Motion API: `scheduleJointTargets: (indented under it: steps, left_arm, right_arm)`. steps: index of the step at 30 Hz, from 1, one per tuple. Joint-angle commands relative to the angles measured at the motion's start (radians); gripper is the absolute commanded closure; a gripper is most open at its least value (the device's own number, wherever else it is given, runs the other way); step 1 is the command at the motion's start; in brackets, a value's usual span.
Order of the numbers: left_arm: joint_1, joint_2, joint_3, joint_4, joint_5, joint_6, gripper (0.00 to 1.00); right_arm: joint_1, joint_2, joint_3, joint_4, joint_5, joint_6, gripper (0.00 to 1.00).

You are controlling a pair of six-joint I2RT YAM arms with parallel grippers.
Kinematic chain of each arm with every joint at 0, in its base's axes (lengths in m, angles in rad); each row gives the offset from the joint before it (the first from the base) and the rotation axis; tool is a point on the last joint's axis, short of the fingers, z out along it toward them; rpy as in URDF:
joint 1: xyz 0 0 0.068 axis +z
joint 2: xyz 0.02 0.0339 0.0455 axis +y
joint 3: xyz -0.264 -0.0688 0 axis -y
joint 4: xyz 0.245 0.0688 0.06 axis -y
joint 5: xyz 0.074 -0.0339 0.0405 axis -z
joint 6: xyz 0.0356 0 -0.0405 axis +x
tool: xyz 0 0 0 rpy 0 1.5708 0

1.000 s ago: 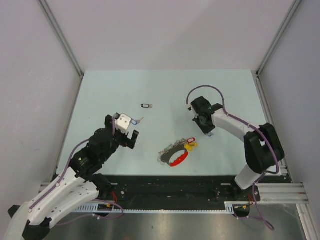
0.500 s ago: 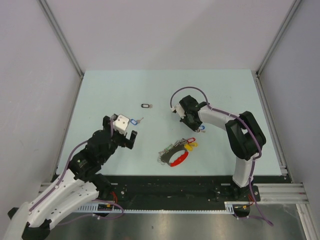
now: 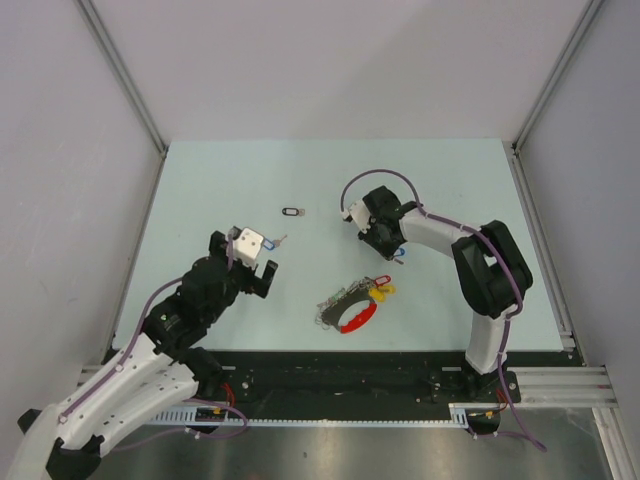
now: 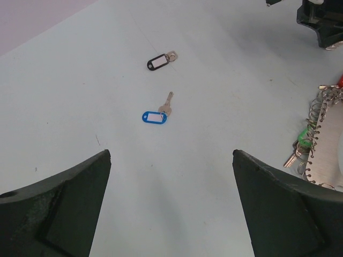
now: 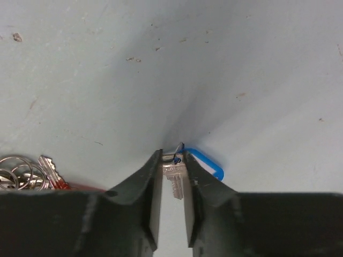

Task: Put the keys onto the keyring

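The right gripper [image 5: 172, 157] points down at the worktop [image 3: 450, 180] with a blue-tagged key [image 5: 174, 182] between its fingers [image 5: 147, 187]. The silver blade lies flat in the narrow gap, a finger close along each edge. Whether they press on it or only flank it I cannot tell. The key's blue tag [image 5: 208, 164] sticks out past the fingertips, on the worktop.

The keyring [image 3: 352, 305], with its red band and its cluster of keys with coloured tags, lies on the worktop near this gripper, towards the arm bases. Nothing touches it.

The left gripper [image 4: 171, 155] is spread wide and holds nothing. A second blue-tagged key [image 4: 159, 111] lies flat on the worktop a little ahead of its fingertips. A black-tagged key [image 4: 159, 61] lies farther out in the same direction. In the left wrist view the keyring is off to this gripper's right.
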Motion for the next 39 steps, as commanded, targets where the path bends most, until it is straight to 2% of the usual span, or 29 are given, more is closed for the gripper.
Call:
scheduleJointTargets:
  steps: [1, 7, 12, 18, 22, 26, 30, 39]
  left_arm:
    - [0.009, 0.006, 0.0, 0.025, -0.019, 0.024, 0.0]
    - [0.011, 0.006, 0.0, 0.024, -0.027, 0.024, 0.0]
    - [0.013, 0.003, 0.0, 0.021, -0.038, 0.024, 0.0]
    - [0.016, -0.008, 0.0, 0.024, -0.039, 0.022, 0.0]
    - [0.019, 0.003, 0.003, 0.024, -0.036, 0.022, 0.0]
    - [0.02, 0.009, 0.003, 0.024, -0.036, 0.021, 0.0]
    - [0.022, 0.017, 0.001, 0.022, -0.039, 0.022, 0.0]
    - [0.025, 0.021, 0.003, 0.025, -0.036, 0.022, 0.0]
  right_arm:
    - [-0.003, -0.08, 0.028, 0.017, -0.002, 0.021, 0.71]
    - [0.014, -0.2, 0.025, -0.003, 0.055, 0.092, 0.57]
    - [0.039, -0.28, -0.029, 0.007, -0.022, 0.163, 0.51]
    - [0.082, -0.372, -0.203, 0.14, -0.178, 0.311, 0.52]
    - [0.146, -0.41, -0.335, 0.35, -0.275, 0.388, 0.55]
    - [0.221, -0.396, -0.383, 0.456, -0.26, 0.432, 0.57]
    - [0.327, -0.399, -0.409, 0.552, -0.166, 0.48, 0.57]
    - [0.428, -0.335, -0.418, 0.576, -0.067, 0.52, 0.57]
